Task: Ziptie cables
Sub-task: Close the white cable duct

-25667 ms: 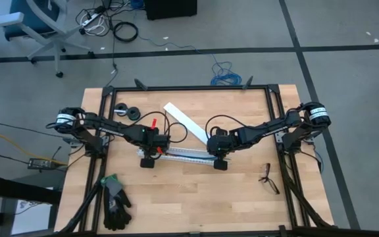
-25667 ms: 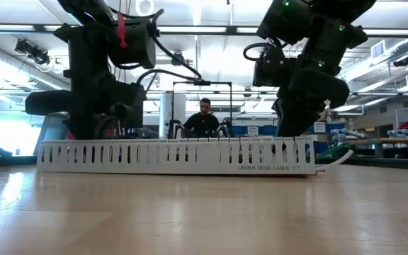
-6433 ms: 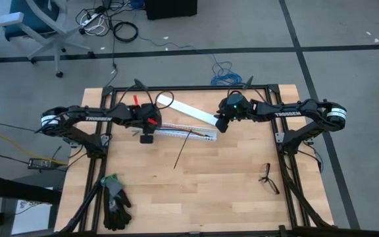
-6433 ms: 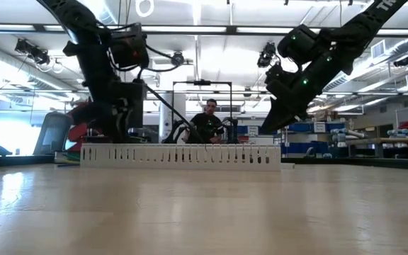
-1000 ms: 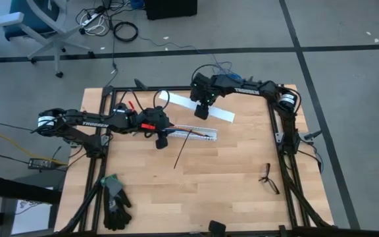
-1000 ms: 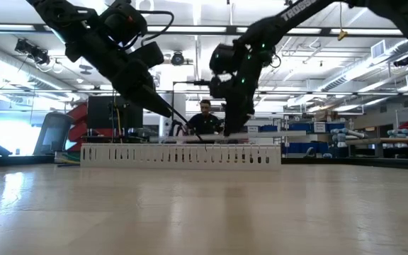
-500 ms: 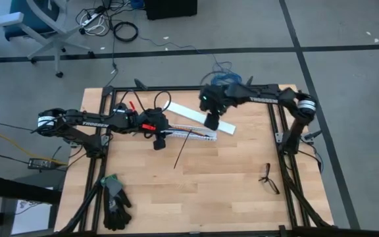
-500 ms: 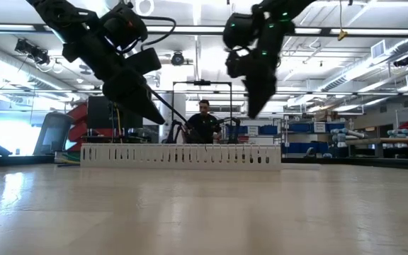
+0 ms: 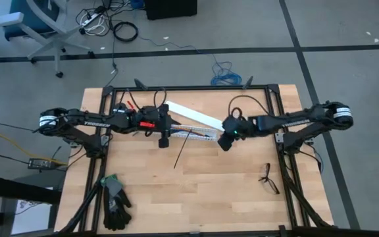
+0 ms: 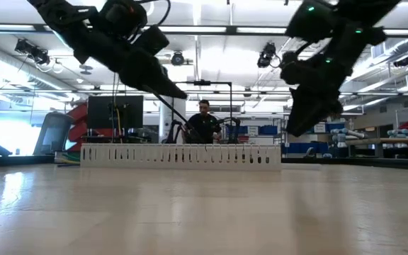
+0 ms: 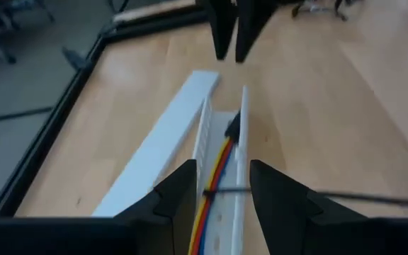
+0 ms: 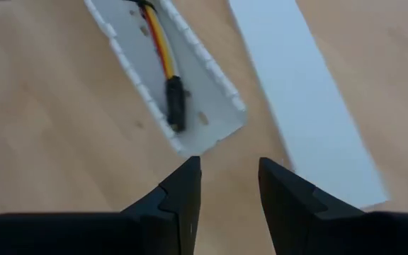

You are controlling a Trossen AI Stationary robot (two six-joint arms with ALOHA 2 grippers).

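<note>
The cables, yellow, red and blue wires with a dark end plug, lie inside a white slotted tray. The black ziptie crosses the cables, and its tail reaches out toward the table's near edge. My left gripper hangs open above the tray's middle, pointing along the tray. My right gripper hangs open above the tray's right end, fingers slanting down. Neither gripper touches anything.
A flat white strip lies slanted just beyond the tray. Dark spectacles lie near the right frame rail and black gloves at the near left. A black frame borders the table. A person shows in the room beyond.
My right gripper has swung from over the flat white strip at the far side toward the near edge and to the right, sinking a little, and now stands over the tray's right end. My left gripper has tipped up toward level, staying over the tray's middle.
</note>
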